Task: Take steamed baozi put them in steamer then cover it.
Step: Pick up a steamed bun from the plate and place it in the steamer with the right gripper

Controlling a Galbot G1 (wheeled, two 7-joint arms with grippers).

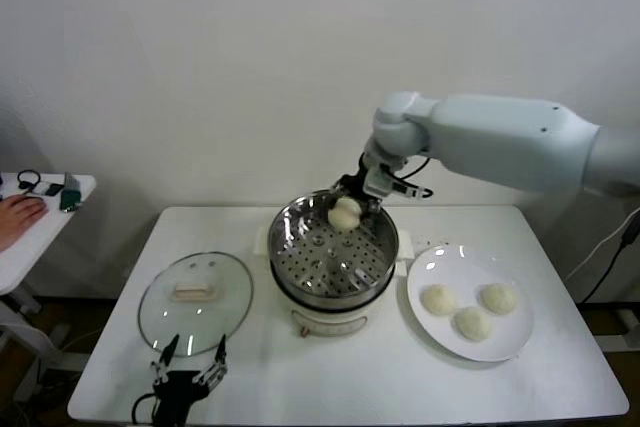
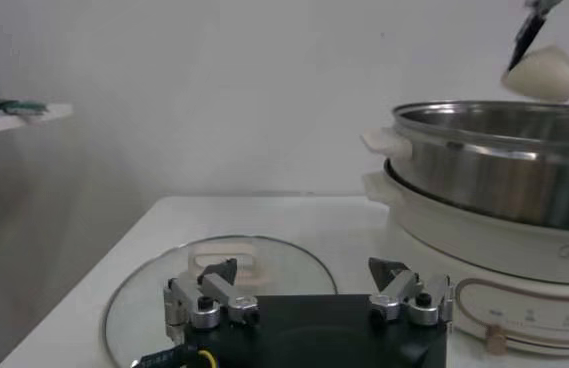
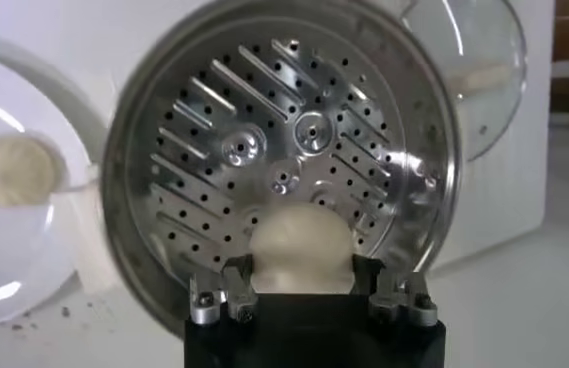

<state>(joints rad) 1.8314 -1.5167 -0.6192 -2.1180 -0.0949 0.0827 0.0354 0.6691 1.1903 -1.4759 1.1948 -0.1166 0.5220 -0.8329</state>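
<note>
My right gripper (image 1: 348,209) is shut on a cream-white baozi (image 1: 345,214) and holds it over the far side of the steel steamer (image 1: 292,247). In the right wrist view the baozi (image 3: 300,249) sits between the fingers above the empty perforated floor (image 3: 264,150). It also shows in the left wrist view (image 2: 542,76) above the steamer (image 2: 504,160). Three baozi (image 1: 471,308) lie on the white plate (image 1: 508,342) to the right. My left gripper (image 1: 190,360) is open and empty near the table's front edge, just before the glass lid (image 1: 195,302).
The steamer sits on a cream-white pot base (image 1: 330,324) at the table's middle. A side table (image 1: 30,237) with small items and a person's hand (image 1: 18,215) is at the far left. A wall stands behind the table.
</note>
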